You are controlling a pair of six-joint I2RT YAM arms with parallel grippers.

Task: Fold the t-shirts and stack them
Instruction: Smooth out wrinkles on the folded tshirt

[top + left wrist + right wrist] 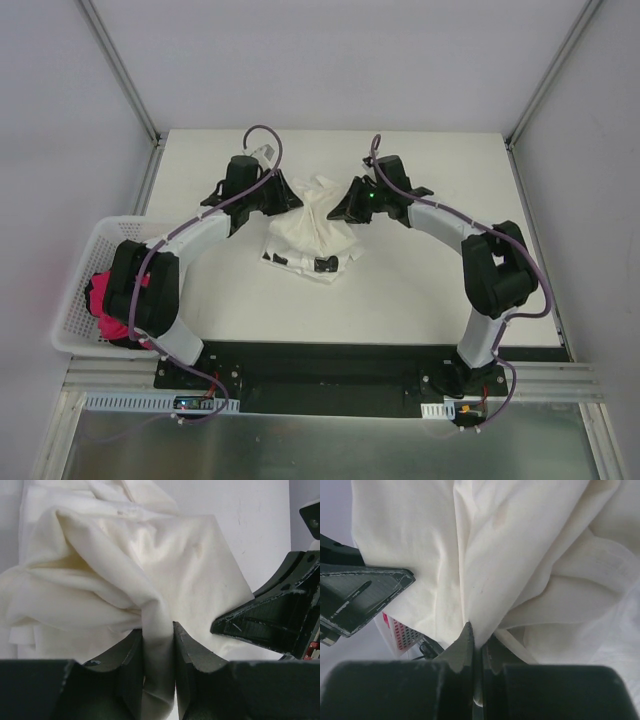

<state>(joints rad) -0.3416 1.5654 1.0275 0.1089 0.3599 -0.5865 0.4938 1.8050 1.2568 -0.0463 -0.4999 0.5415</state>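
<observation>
While the left gripper and right gripper each clench a fold of the cream-white t-shirt, it hangs bunched between them. Beneath it lies the printed t-shirt, midway between the side edges of the table

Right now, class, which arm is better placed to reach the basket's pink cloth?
Probably left: the basket holding the pink cloth sits beside the left arm, far from the right arm.

White table, pale walls, metal corner posts
</observation>
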